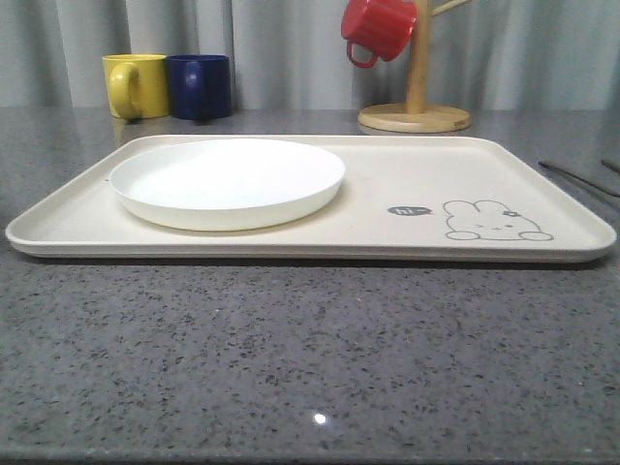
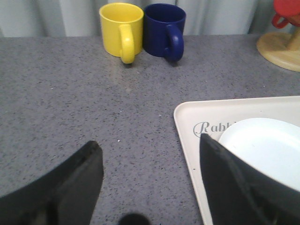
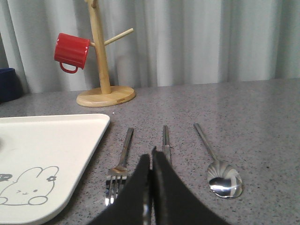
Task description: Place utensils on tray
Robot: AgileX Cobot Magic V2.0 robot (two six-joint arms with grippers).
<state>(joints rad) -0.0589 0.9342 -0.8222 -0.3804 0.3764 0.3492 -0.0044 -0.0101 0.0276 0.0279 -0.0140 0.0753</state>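
Note:
The cream tray (image 1: 417, 170) lies across the middle of the grey table, with a rabbit drawing on its right part. Right of the tray, three utensils lie side by side on the table: a fork (image 3: 123, 157) nearest the tray (image 3: 47, 140), then chopsticks (image 3: 165, 138), then a spoon (image 3: 224, 180). Thin utensil ends (image 1: 576, 177) show at the far right in the front view. My right gripper (image 3: 150, 154) is shut, hovering over the near end of the chopsticks and hiding it. My left gripper (image 2: 149, 142) is open over bare table beside the tray's far left corner (image 2: 187, 117).
A round white plate (image 1: 228, 179) sits on the tray's left half. A yellow mug (image 1: 136, 85) and a dark blue mug (image 1: 201, 85) stand behind the tray at the left. A wooden mug tree (image 1: 417, 102) with a red mug (image 1: 378, 27) stands behind at the right.

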